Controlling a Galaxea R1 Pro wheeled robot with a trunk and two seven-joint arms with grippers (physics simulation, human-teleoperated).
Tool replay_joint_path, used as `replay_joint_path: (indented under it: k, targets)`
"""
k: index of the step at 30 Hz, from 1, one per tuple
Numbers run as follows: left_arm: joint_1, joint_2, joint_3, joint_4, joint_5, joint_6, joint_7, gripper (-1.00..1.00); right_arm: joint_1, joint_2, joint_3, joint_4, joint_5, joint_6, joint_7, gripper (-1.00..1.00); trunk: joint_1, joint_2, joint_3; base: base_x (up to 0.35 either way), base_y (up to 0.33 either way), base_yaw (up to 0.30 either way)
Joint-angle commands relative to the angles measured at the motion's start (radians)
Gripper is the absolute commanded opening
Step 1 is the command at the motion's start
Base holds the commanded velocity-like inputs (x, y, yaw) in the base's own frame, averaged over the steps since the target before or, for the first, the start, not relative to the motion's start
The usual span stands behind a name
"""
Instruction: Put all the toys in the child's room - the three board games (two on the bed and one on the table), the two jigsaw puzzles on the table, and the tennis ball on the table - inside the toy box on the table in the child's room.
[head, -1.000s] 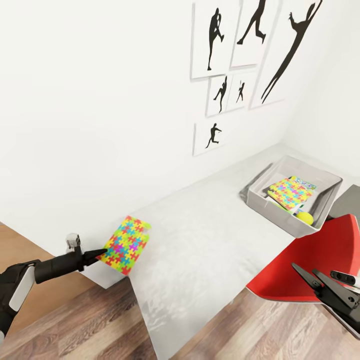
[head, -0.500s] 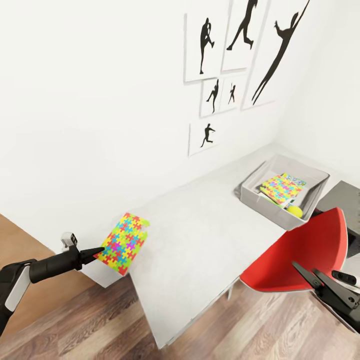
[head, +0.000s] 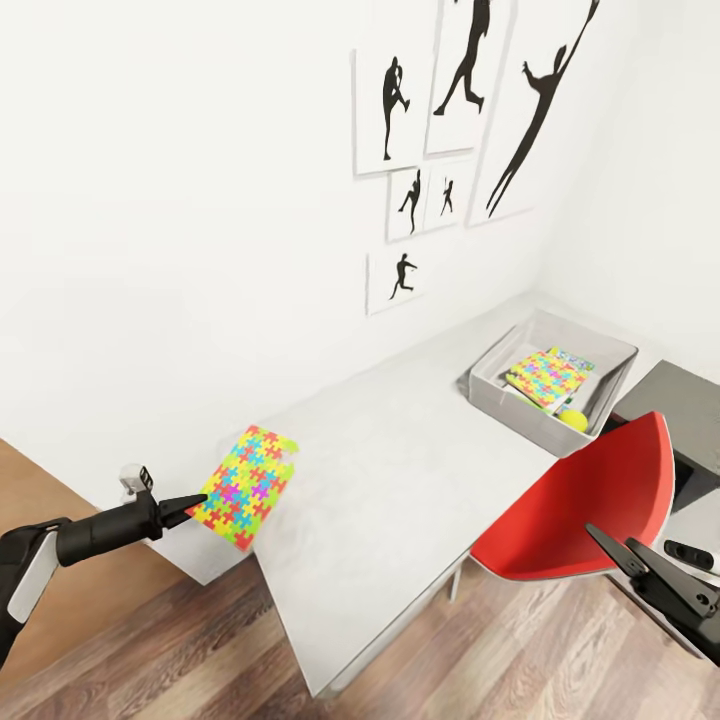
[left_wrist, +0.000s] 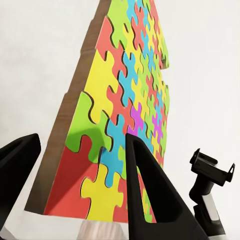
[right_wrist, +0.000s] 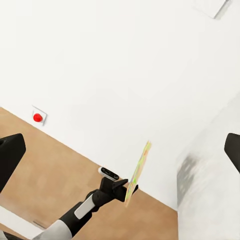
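Backing off, that's the story: over the last second the whole scene has slid left and shrunk in the head view, so it is the robot's viewpoint pulling away, while the puzzle sits in the same clamp as before. Left end effector (head: 196, 502) is clenched on the lower edge of the jigsaw puzzle (head: 244, 487), and the wrist view shows one dark finger (left_wrist: 145, 185) lying across the coloured face with the other behind the cardboard back. That slab hangs tilted, nearly on edge, just off the near left corner of the worktop (head: 400, 480), over the wooden floor (head: 150, 640).

Right end effector (head: 650, 580) hangs low beside the red chair (head: 580, 520), jaws spread and carrying nothing.

Further out, at the far end of the worktop by the wall, sits the toy box (head: 500, 395). Already inside: the other jigsaw puzzle (head: 545, 377) lying on top, a printed game box edge (head: 573, 357) peeping out behind it, and the tennis ball (head: 571, 418) at the near wall of the bin.

My read: the held puzzle is well apart from the bin, and the chair stands between robot and box, so the carry needs a route along the worktop before any drop.
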Motion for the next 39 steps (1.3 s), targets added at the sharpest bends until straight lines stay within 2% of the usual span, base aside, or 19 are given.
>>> replay_joint_path:
  k: [1, 23, 30, 39]
  targets:
    - [-0.001, 0.002, 0.0, 0.0, 0.002, 0.008, -0.001, -1.0, 0.0, 0.0, 0.0, -0.001, -0.005, 0.007, -0.002, 1.0, 0.001, -0.002, 0.0, 0.0, 0.0, -0.071]
    - [0.0, 0.007, -0.002, 0.0, -0.001, 0.007, -0.009, -1.0, 0.005, 0.001, -0.033, 0.0, -0.004, 0.007, 0.001, 1.0, 0.001, -0.002, 0.036, 0.0, 0.0, -0.011]
    - [0.0, 0.007, -0.002, 0.0, -0.001, 0.007, -0.01, -1.0, 0.006, 0.002, -0.035, 0.0, -0.004, -0.01, 0.022, 1.0, 0.001, -0.002, 0.048, 0.0, 0.0, 0.0]
    - [0.0, 0.007, -0.004, 0.0, -0.003, 0.003, -0.071, -1.0, 0.027, 0.001, -0.048, 0.0, -0.004, -0.041, 0.046, 1.0, 0.001, -0.002, 0.063, 0.0, 0.0, 0.0]
